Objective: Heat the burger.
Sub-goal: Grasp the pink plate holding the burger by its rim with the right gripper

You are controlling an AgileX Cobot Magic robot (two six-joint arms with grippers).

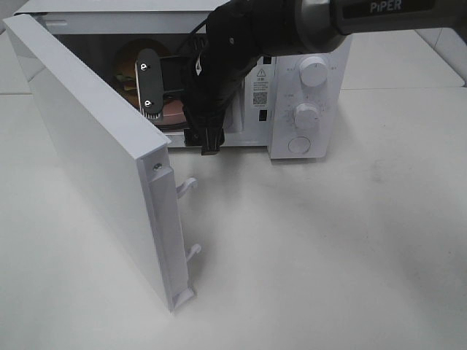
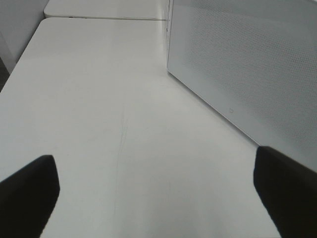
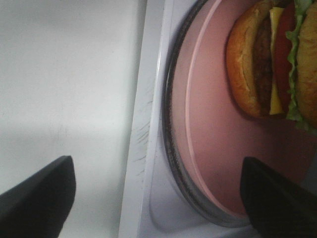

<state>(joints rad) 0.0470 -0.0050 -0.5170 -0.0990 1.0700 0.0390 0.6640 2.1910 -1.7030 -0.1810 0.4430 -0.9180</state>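
The burger (image 3: pixel 270 59) lies on a pink plate (image 3: pixel 218 124) on the glass turntable (image 3: pixel 171 148) inside the open microwave (image 1: pixel 303 95). In the high view the burger (image 1: pixel 126 73) is partly hidden behind a finger of my right gripper (image 1: pixel 180 113), which stands open at the oven's mouth, just in front of the plate (image 1: pixel 175 115). The right gripper (image 3: pixel 158 203) has nothing between its fingers and does not touch the burger. My left gripper (image 2: pixel 156 198) is open over bare table beside the door's outer face (image 2: pixel 247 64); the high view does not show it.
The microwave door (image 1: pixel 95 160) is swung wide open toward the front left, its latch hooks (image 1: pixel 188 186) sticking out. Two knobs (image 1: pixel 314 71) and a round button (image 1: pixel 299 144) sit on the panel to the right. The white table (image 1: pixel 328 255) spreads in front.
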